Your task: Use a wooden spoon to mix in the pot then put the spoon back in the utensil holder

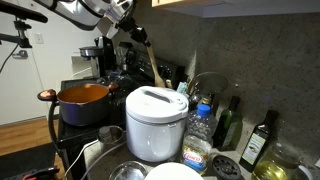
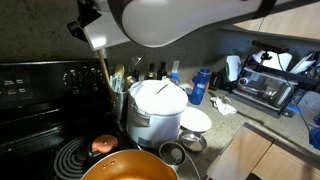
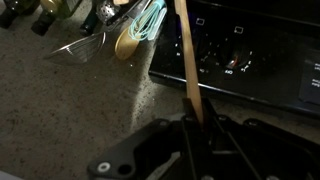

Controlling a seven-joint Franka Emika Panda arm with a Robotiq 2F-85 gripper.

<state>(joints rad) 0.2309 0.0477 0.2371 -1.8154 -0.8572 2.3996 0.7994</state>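
Grey backsplash (image 1: 235, 50) frames an exterior view where the tool (image 1: 128, 27) pinches the wooden spoon (image 1: 151, 62) at upper centre, right of the pot (image 1: 84, 98); in an exterior view the wooden spoon (image 2: 104, 70) hangs upper left; the wrist view suggests its thin handle could swivel or slip.

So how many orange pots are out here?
1. The orange pot sits on the stove, beside the white cooker, seen in both exterior views. The cooker could hide more behind it.

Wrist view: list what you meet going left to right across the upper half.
dark bottles → wire utensil → teal whisk → wooden spoon → stove control panel
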